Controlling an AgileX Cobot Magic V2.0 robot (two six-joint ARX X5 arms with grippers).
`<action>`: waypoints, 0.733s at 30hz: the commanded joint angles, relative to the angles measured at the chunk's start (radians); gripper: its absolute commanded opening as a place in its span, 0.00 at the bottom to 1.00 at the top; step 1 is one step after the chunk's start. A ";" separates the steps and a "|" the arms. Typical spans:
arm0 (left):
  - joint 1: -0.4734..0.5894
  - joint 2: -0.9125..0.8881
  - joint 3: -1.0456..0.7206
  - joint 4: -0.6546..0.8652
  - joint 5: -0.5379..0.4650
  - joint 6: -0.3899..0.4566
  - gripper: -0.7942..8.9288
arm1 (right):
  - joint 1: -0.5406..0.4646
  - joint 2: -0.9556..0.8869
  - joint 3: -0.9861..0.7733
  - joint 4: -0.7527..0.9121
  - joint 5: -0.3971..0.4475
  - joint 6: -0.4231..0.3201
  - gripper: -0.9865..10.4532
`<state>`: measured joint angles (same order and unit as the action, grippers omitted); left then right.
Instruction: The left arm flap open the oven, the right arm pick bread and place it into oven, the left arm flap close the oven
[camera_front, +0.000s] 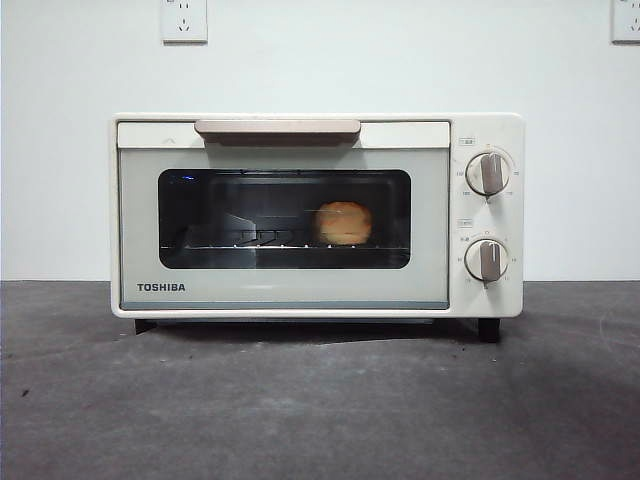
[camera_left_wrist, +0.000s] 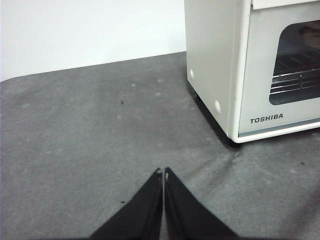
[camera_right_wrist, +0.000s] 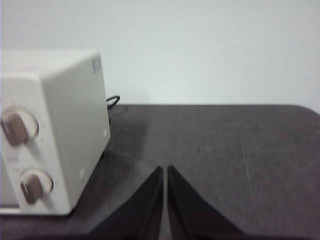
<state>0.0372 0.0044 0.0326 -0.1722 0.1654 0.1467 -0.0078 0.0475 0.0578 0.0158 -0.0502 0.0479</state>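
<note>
Bread (camera_front: 343, 223) sits inside the oven (camera_front: 300, 290), on the wire rack behind the dark glass, toward the knob side of the window — so by the look of it your placing step is done. The door stands fully shut, flush with the cream-white front, its tan bar handle (camera_front: 277, 128) running along the top edge above the window; that suggests the closing flap is finished too, and the task reads as complete or very nearly so.

Your left gripper (camera_left_wrist: 163, 172) hangs over bare counter (camera_front: 320, 410) off the TOSHIBA-badged corner of the oven, its two black wedge jaws pressed together to a point and holding nothing. Your right gripper (camera_right_wrist: 165, 170) waits off the oven's knob end, jaws likewise together and empty. Both are well apart from the oven, which fits arms parked clear of a finished job.

As for surfaces: the roll is golden-brown, lumpy and crusty-looking — probably firm outside, yielding under a squeeze. The oven is a smooth, boxy enamelled shell on short black feet, with two grey-brown ridged knobs (camera_front: 487, 173) stacked at one end. The counter is a dark grey, faintly speckled matte sheet that should give the feet decent grip. A black cable (camera_right_wrist: 112, 101) trails behind the oven on the knob side.
</note>
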 joint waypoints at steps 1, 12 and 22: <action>0.001 -0.001 -0.021 -0.006 0.002 -0.002 0.10 | -0.002 -0.018 -0.028 0.013 -0.001 0.002 0.10; 0.001 -0.001 -0.021 -0.006 0.002 -0.002 0.10 | -0.002 -0.044 -0.048 -0.160 0.025 0.019 0.10; 0.001 -0.001 -0.021 -0.006 0.002 -0.002 0.10 | -0.002 -0.044 -0.048 -0.180 0.024 0.049 0.09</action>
<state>0.0372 0.0044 0.0326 -0.1722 0.1650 0.1467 -0.0078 0.0067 0.0166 -0.1699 -0.0257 0.0818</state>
